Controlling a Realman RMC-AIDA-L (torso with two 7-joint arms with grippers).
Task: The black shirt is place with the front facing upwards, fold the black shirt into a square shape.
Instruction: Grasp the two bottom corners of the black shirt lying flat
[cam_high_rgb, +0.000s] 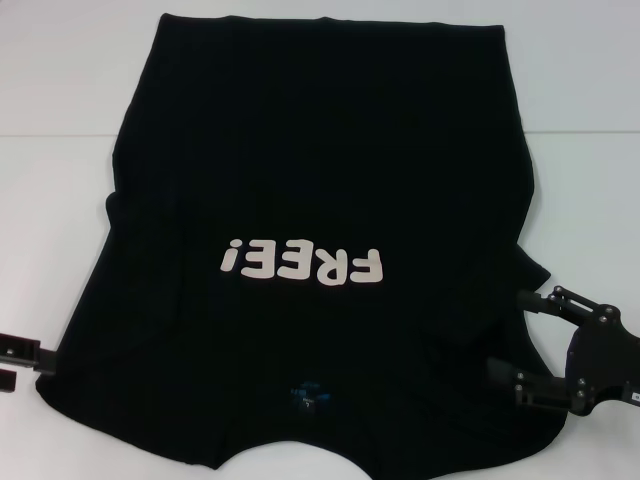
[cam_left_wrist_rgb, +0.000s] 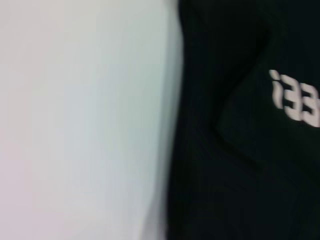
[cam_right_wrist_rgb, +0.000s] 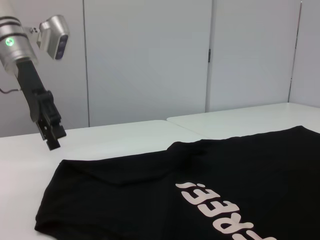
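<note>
Between the spread right gripper (cam_high_rgb: 505, 335) and the left gripper (cam_high_rgb: 28, 362), also open, the black shirt (cam_high_rgb: 320, 200) lay with tucked sleeves, so uneven pulling could skew the fold.

Black right hand (cam_high_rgb: 528, 345), visible screws; silver left arm (cam_right_wrist_rgb: 15, 40), green light.

The left hand (cam_high_rgb: 12, 365) sits low at the left edge, and the right hand (cam_high_rgb: 520, 345) low at the right, fingers spread.

black shirt (cam_high_rgb: 310, 160) looking like matt knit cloth – letters showing smooth print; table (cam_high_rgb: 60, 70) reading smooth, matt white.
</note>
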